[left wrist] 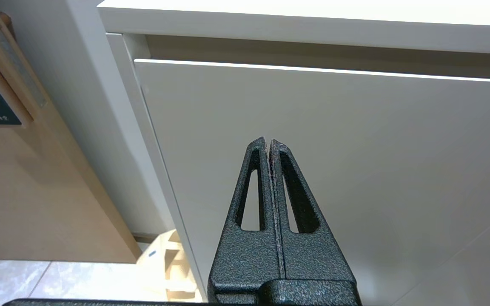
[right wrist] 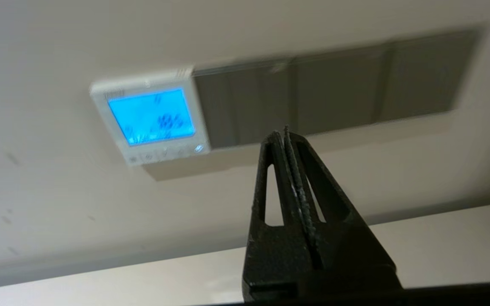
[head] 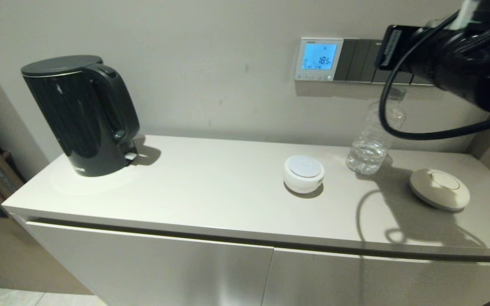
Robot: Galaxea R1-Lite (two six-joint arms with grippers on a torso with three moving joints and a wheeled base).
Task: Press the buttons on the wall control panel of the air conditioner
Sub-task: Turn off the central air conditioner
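Control panel (right wrist: 149, 117) beyond closed, empty right gripper (right wrist: 282, 135)

The control panel (head: 318, 59) hung on the wall above the counter (head: 211, 191), switch plates (head: 362, 60) adjoining its right side.

Panel buttons (head: 312, 77) too small, indistinct.
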